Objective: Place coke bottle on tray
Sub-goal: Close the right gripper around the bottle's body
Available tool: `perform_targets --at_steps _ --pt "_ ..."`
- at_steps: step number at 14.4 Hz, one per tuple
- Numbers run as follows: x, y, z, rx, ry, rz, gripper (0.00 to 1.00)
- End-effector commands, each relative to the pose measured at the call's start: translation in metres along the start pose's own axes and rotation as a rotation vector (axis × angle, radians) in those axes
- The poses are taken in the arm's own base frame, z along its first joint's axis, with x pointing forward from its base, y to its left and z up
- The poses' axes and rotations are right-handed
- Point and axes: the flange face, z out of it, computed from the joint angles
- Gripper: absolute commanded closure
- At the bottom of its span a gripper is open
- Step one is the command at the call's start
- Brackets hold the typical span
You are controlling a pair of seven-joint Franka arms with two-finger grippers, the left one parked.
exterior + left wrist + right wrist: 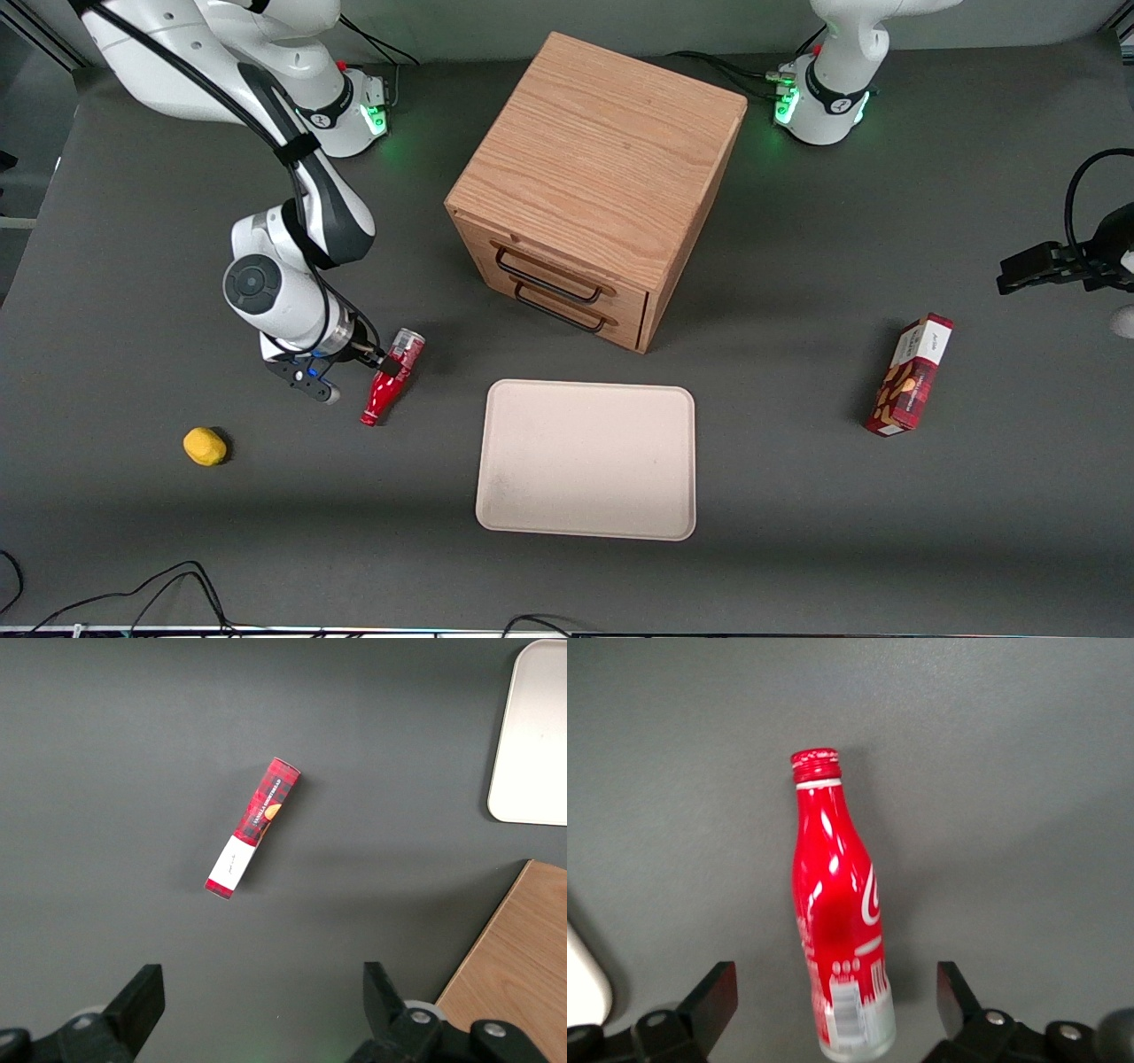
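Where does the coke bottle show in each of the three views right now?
Front view: the coke bottle lies on its side on the table at the working arm's hand, beside the tray.
Right wrist view: the bottle lies between the open fingers.
Left wrist view: not in it.
Shared landmark: the tray shows in all three.

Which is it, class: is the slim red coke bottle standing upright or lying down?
Lying down: the red coke bottle rests lengthwise on the table, between the open tool.
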Motion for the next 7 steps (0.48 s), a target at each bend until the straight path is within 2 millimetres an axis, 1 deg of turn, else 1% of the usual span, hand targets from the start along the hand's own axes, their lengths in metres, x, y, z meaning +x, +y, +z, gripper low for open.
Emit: perform_targets --at_steps 1,3,4,5,6,7 --pt "0.000 -0.007 0.038 0.009 0.042 0.026 0.00" --pt "-0.001 -0.008 0.061 0.006 0.064 0.030 0.01" --pt "-0.001 -0.009 0.066 0.001 0.071 0.033 0.02" --pt "-0.002 -0.009 0.069 -0.002 0.072 0.028 0.05" --pt "-0.001 -0.008 0.071 0.001 0.072 0.029 0.15" --pt "-0.001 -0.008 0.072 0.001 0.072 0.031 0.31"
